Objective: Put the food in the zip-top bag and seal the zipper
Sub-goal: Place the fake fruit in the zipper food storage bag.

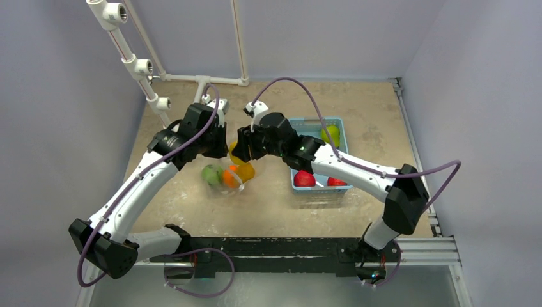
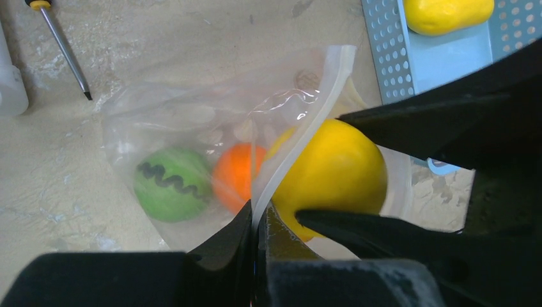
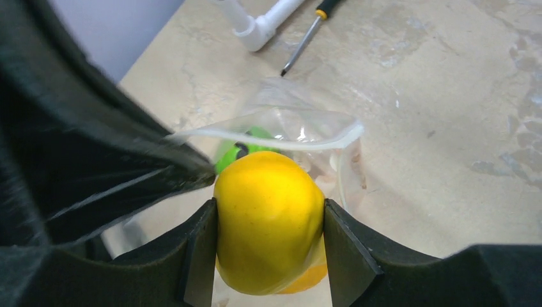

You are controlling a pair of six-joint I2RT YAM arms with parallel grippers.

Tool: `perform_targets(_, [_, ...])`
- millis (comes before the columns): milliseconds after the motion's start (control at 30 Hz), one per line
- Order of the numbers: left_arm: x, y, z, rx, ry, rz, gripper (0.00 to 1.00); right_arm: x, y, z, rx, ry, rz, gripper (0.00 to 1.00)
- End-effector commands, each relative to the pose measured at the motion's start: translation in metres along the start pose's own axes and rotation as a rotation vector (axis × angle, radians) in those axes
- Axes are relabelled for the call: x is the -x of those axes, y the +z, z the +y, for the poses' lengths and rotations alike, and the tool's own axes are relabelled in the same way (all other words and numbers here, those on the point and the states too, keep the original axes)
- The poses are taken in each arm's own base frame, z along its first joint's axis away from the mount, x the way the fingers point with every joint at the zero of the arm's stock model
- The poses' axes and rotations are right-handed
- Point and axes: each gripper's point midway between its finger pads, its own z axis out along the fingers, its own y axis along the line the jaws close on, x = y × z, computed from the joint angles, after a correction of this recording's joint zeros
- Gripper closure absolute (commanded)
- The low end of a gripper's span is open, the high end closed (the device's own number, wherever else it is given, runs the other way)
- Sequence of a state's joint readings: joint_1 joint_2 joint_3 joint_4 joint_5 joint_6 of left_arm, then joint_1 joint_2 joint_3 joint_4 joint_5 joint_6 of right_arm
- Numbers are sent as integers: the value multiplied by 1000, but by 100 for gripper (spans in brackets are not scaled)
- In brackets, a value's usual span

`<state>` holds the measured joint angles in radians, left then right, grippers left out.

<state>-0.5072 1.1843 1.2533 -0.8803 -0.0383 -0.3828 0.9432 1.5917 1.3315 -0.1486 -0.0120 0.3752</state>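
Observation:
The clear zip-top bag lies mid-table with its mouth lifted. It holds a dark-striped green fruit and an orange fruit. My left gripper is shut on the whitish zipper strip at the bag's mouth edge. My right gripper is shut on a yellow fruit and holds it at the open mouth of the bag. The same yellow fruit shows in the left wrist view just behind the zipper. In the top view both grippers meet above the bag.
A light-blue slotted basket stands right of the bag with two red fruits, a green one and a yellow one. A screwdriver lies on the table behind the bag. White pipe framing stands at the back left.

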Motion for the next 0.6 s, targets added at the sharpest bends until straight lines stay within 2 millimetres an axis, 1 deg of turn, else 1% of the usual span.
perform_targets(0, [19,-14,-10,-42,-6,-66,100,27,6,-2,-58,56,-77,97])
perform_targets(33, [19,-14,-10,-42,-5,-66,100,25,10,-5,-71,68,-73,93])
perform_targets(100, [18,-14,-9,-40,-7,-68,100,20,17,-8,-87,87,-60,89])
perform_targets(133, [17,-14,-9,-40,-7,-69,100,19,19,-8,-92,97,-54,84])
perform_targets(200, [17,-13,-9,-40,-8,-68,100,17,23,-9,-100,111,-48,63])
perform_targets(267, [18,-13,-10,-42,-8,-70,100,20,23,-8,-98,120,-57,41])
perform_targets(300, [19,-14,-10,-42,-8,-70,100,23,20,-8,-98,125,-66,32])
perform_targets(333, [19,-13,-10,-42,-9,-70,100,27,18,-6,-93,128,-76,25])
perform_targets(400, [20,-13,-10,-41,-9,-71,100,34,12,-3,-85,133,-95,17])
perform_targets(433, [19,-13,-10,-40,-10,-70,100,39,8,-2,-82,135,-108,15])
perform_targets(567, [19,-11,-10,-39,-14,-68,100,58,-10,6,-60,140,-159,10])
